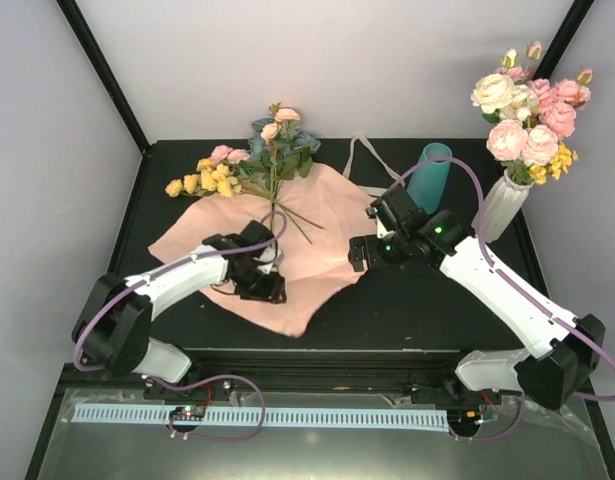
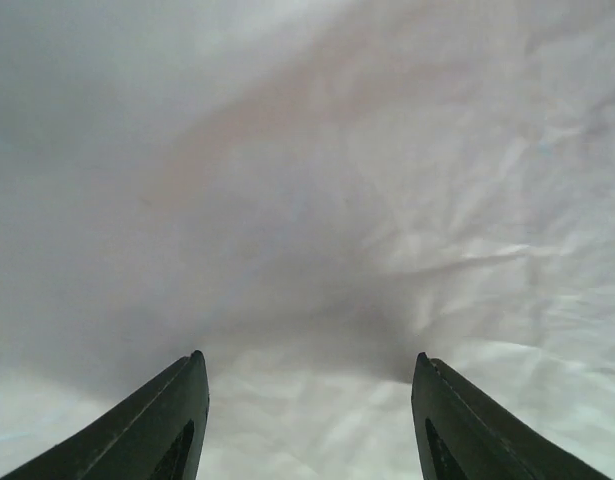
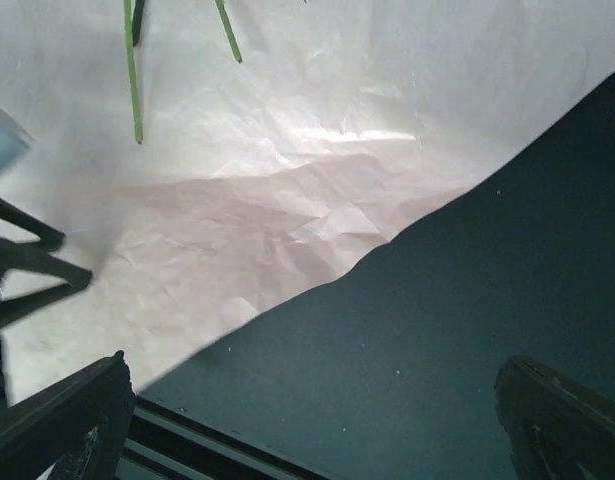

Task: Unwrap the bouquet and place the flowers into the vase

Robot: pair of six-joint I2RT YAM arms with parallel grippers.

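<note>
My left gripper [image 2: 307, 368] hangs parted and empty over the spread pink paper [image 1: 322, 200], with the flowers [image 1: 272, 160] just beyond it. My right gripper [image 3: 312, 362] is wide and empty. The teal vase [image 1: 430, 175] stands just beyond it, with the white vase [image 1: 502, 205] further right.

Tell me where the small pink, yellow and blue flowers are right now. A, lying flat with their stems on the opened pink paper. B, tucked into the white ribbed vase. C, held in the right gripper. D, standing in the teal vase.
A: the flowers lie flat with their stems across the spread pink paper; nothing sticks out of the teal vase, and the right gripper is open with nothing in it.
</note>
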